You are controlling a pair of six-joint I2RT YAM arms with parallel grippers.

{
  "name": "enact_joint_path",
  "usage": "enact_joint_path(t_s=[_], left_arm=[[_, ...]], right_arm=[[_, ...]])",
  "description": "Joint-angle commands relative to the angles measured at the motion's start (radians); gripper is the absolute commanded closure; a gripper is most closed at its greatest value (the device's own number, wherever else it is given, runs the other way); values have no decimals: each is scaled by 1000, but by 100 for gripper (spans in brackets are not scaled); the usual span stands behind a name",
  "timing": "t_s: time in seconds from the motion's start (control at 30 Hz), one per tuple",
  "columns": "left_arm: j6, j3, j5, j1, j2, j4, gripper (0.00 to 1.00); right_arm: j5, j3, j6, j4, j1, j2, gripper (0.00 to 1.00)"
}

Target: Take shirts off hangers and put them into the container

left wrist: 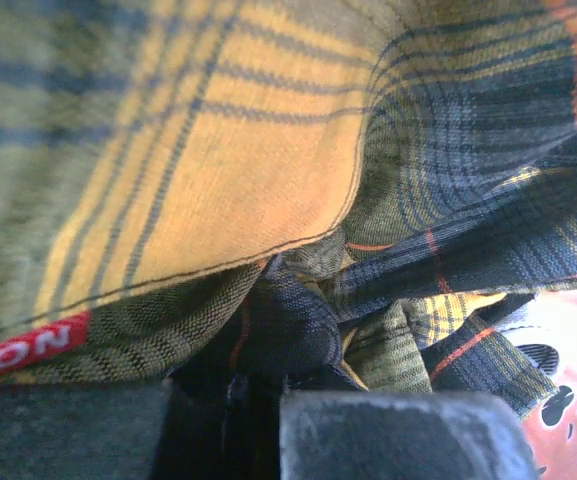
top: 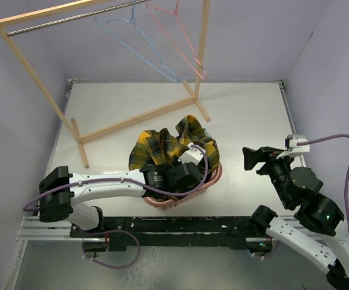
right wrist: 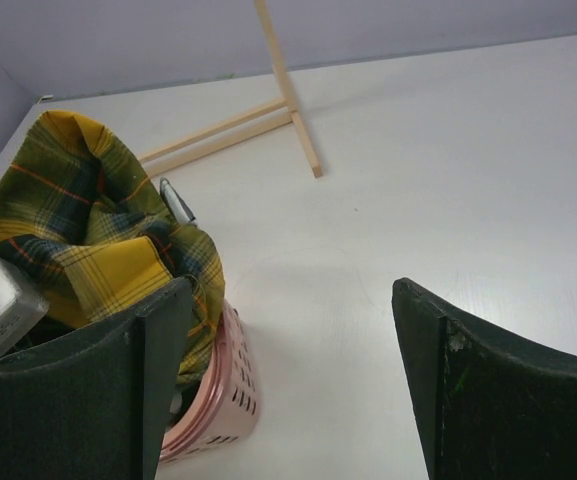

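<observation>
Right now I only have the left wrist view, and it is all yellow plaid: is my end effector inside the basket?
Observer: Yes, the left end effector is down inside the pink basket, with the yellow shirt heaped around it.
Operator: Anything left on the hangers?
Observer: No, the blue hanger and pink hanger hang bare on the rod.
Operator: And the right arm?
Observer: The right end effector is open and empty, above the table right of the basket.

Robot lab test cell.
Bare lilac walls (top: 253, 36) box in a white surface (top: 241, 115); two arms (top: 101, 184) bolted to a metal rail (top: 180, 232).
</observation>
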Motion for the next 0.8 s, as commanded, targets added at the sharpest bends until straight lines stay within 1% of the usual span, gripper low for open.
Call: enact_joint_path(t_s=[0.0, 0.17, 0.3, 0.37, 0.43, 0.5, 0.67, 0.77], left_arm=[[-56, -91, 224, -9, 34, 120, 98], [-125, -184, 341, -10, 41, 235, 95], [-181, -237, 381, -19, 111, 284, 94], [-187, -242, 375, -37, 141, 292, 90], [-187, -229, 355, -57, 163, 283, 79], [-186, -206, 316, -71, 170, 253, 64], [-180, -156, 203, -83, 117, 170, 32], [-171, -106, 120, -82, 63, 95, 20]], right_arm=[[13, 21, -2, 32, 0, 11, 17], [13, 15, 6, 33, 0, 17, 17], [13, 11, 12, 37, 0, 20, 17], [12, 11, 13, 36, 0, 22, 17], [12, 13, 13, 34, 0, 23, 17], [12, 14, 13, 32, 0, 22, 17], [13, 15, 14, 32, 0, 21, 17], [13, 15, 14, 34, 0, 25, 17]])
